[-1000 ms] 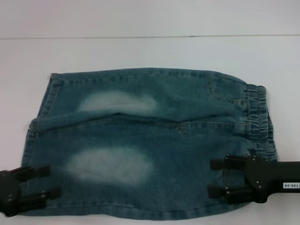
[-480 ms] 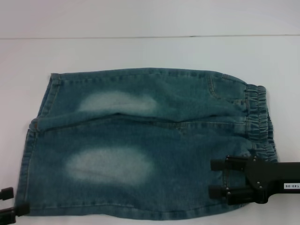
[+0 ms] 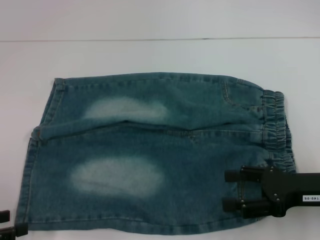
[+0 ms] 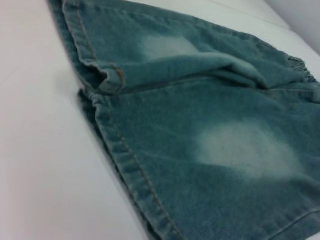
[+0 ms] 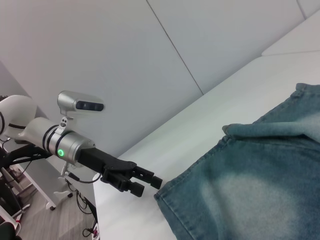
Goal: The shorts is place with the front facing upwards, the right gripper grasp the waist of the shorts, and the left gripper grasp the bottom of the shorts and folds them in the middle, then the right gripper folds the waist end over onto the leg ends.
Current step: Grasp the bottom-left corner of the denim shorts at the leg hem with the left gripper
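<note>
The blue denim shorts (image 3: 150, 150) lie spread flat on the white table (image 3: 150, 55). The elastic waist (image 3: 276, 122) is at the right and the leg hems (image 3: 31, 165) at the left. My right gripper (image 3: 225, 190) hovers over the near waist corner, open, both black fingers pointing left above the cloth. Only the fingertips of my left gripper (image 3: 14, 223) show at the near left corner, just off the hem. The right wrist view shows the left gripper (image 5: 152, 187) open beside the shorts (image 5: 260, 190). The left wrist view shows the hems (image 4: 107, 85) and nothing gripped.
The table's far edge (image 3: 160, 39) meets a pale wall behind. Bare table surrounds the shorts on the left, far and right sides. In the right wrist view, the left arm's wrist camera (image 5: 80, 104) and the floor show beyond the table's edge.
My left gripper has pulled back off the leg hem toward the near left corner, nearly out of the head view. The right gripper and the shorts have not moved.
</note>
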Controlling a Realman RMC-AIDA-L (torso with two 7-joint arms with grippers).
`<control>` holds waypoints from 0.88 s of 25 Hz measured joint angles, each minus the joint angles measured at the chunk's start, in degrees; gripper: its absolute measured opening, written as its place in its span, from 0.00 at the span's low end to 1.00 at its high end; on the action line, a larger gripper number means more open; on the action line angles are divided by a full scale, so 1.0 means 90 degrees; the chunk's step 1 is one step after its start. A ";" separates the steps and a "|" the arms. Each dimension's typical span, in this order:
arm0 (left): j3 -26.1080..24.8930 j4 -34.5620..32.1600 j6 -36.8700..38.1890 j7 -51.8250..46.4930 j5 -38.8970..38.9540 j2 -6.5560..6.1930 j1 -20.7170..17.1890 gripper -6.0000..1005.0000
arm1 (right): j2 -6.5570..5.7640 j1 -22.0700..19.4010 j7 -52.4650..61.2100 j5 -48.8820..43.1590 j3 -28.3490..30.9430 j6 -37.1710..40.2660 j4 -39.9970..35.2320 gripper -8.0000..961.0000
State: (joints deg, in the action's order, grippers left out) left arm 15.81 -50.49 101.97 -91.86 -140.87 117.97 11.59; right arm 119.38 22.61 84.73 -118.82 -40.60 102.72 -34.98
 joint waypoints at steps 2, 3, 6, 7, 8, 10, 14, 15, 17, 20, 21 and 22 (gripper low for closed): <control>0.0005 -0.0002 -0.0014 -0.0014 -0.0008 0.0001 0.0023 0.87 | 0.0005 -0.0001 0.0004 0.0000 0.0000 0.0000 0.0000 0.98; 0.0010 -0.0003 -0.0019 -0.0017 -0.0013 0.0002 0.0030 0.87 | 0.0006 -0.0002 0.0008 0.0000 0.0000 0.0001 0.0000 0.98; 0.0050 -0.0005 -0.0004 -0.0019 -0.0023 0.0006 0.0047 0.87 | 0.0007 -0.0003 0.0010 -0.0001 0.0000 0.0003 0.0000 0.98; 0.0069 -0.0005 0.0025 -0.0019 -0.0024 0.0011 0.0056 0.87 | 0.0007 -0.0003 0.0010 -0.0002 0.0000 0.0003 0.0000 0.98; 0.0082 -0.0005 0.0051 -0.0018 -0.0025 0.0014 0.0066 0.87 | 0.0007 -0.0003 0.0010 -0.0004 -0.0002 0.0003 0.0000 0.98; 0.0096 -0.0006 0.0138 -0.0014 -0.0026 0.0020 0.0099 0.87 | 0.0007 -0.0003 0.0010 -0.0006 -0.0007 0.0001 0.0000 0.98; 0.0073 -0.0051 0.0194 -0.0010 -0.0029 0.0002 0.0122 0.87 | 0.0007 -0.0003 0.0010 -0.0009 -0.0010 -0.0003 0.0000 0.98; 0.0055 -0.0094 0.0175 -0.0012 -0.0030 -0.0001 0.0124 0.87 | 0.0006 -0.0005 0.0009 -0.0010 -0.0010 -0.0005 0.0000 0.98; 0.0046 -0.0162 0.0108 -0.0038 -0.0031 -0.0002 0.0128 0.87 | 0.0001 -0.0009 0.0009 -0.0010 -0.0010 -0.0011 0.0000 0.98; 0.0099 -0.0182 0.0007 -0.0092 -0.0058 0.0005 0.0141 0.87 | -0.0001 -0.0011 0.0009 -0.0010 -0.0010 -0.0015 0.0000 0.98; 0.0112 -0.0182 -0.0019 -0.0103 -0.0087 0.0012 0.0155 0.87 | -0.0001 -0.0012 0.0009 -0.0010 -0.0010 -0.0015 0.0000 0.98; 0.0112 -0.0182 -0.0035 -0.0105 -0.0129 0.0019 0.0178 0.87 | -0.0002 -0.0012 0.0009 -0.0010 -0.0010 -0.0017 0.0000 0.98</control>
State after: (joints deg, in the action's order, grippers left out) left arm 16.82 -52.13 101.66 -92.81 -142.03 118.14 13.19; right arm 119.36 22.50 84.81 -118.92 -40.70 102.57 -34.98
